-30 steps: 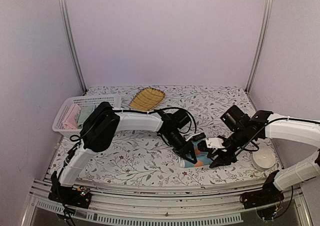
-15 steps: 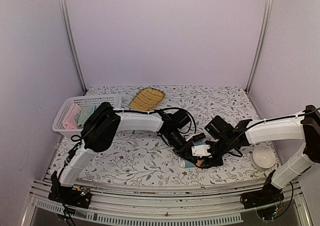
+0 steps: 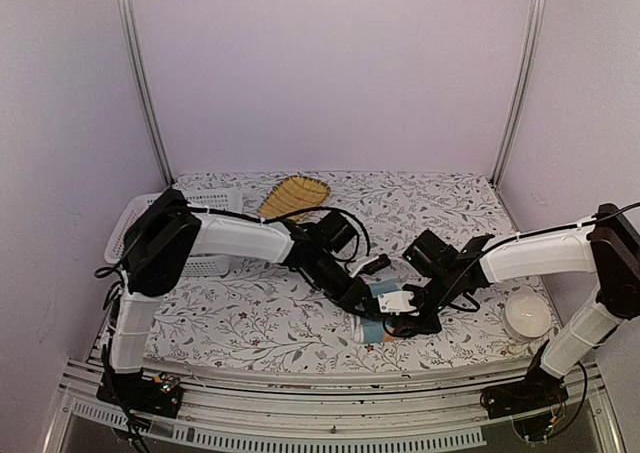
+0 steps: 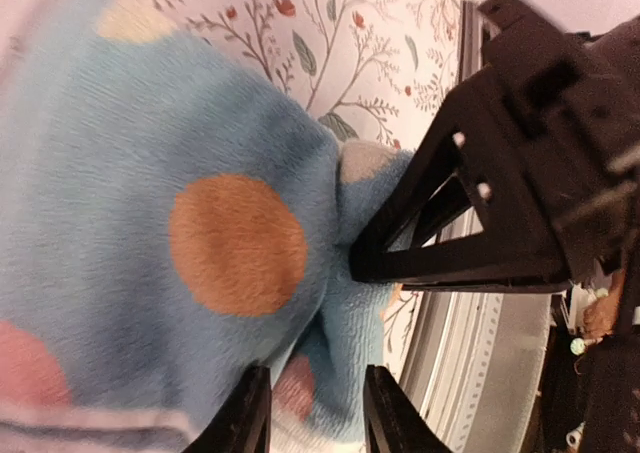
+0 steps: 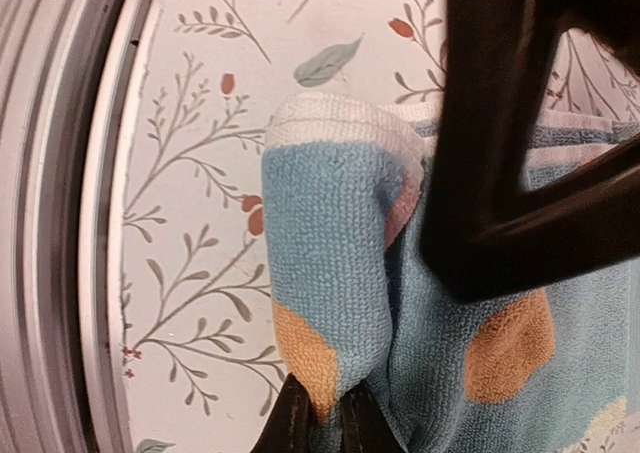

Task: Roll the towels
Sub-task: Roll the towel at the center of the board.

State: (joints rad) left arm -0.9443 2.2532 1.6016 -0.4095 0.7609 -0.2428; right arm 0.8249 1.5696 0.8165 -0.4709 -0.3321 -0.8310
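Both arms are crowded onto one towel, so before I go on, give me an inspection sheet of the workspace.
Surface: floral-print table, towel near its front edge.
Job's things: printed towel bunched into a fold between both claws, not yet a roll; second towel: nothing seen.
Clutter: yellow tray at the back; white basket back left, partly behind the left arm; white round object front right.
Grippers: left claw fingers apart, cloth between them; right claw pinched shut on the towel's fold.
Cables: black cable looped above the left wrist.
Surroundings: lilac walls, metal post.
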